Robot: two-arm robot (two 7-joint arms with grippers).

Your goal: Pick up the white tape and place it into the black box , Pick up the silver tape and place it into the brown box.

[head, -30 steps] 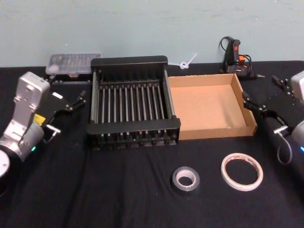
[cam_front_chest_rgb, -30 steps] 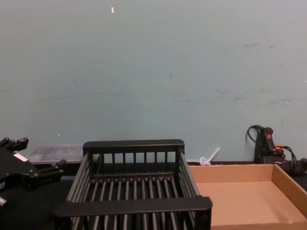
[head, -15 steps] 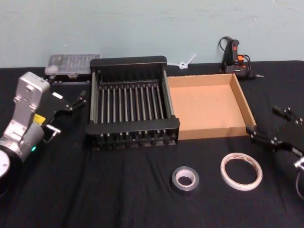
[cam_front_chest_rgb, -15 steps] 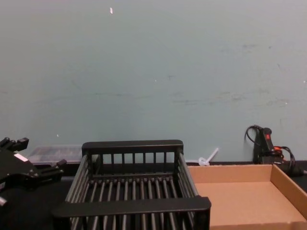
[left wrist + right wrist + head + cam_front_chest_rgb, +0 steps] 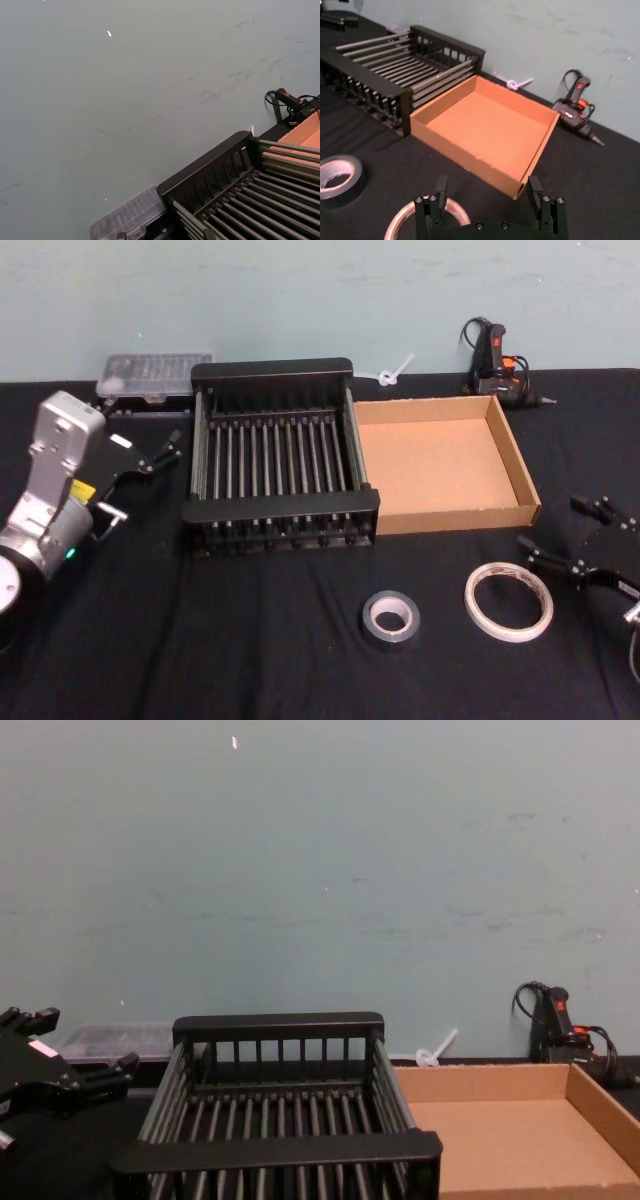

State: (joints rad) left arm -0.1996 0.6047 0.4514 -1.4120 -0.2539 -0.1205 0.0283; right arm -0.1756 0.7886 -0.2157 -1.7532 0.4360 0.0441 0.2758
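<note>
The white tape lies flat on the black cloth in front of the brown box. The silver tape lies to its left. The black box stands left of the brown box, touching it. My right gripper is open, just right of the white tape and slightly above the cloth. In the right wrist view its gripper hangs over the far edge of the white tape, with the silver tape beside it. My left gripper rests open left of the black box.
A black and orange glue gun sits at the back right. A clear plastic case lies behind the black box on the left, and a white zip tie behind the brown box. The teal wall closes off the back.
My right gripper has dropped from beside the brown box's right wall toward the front, ending next to the white tape. The left arm and both tapes have not moved.
</note>
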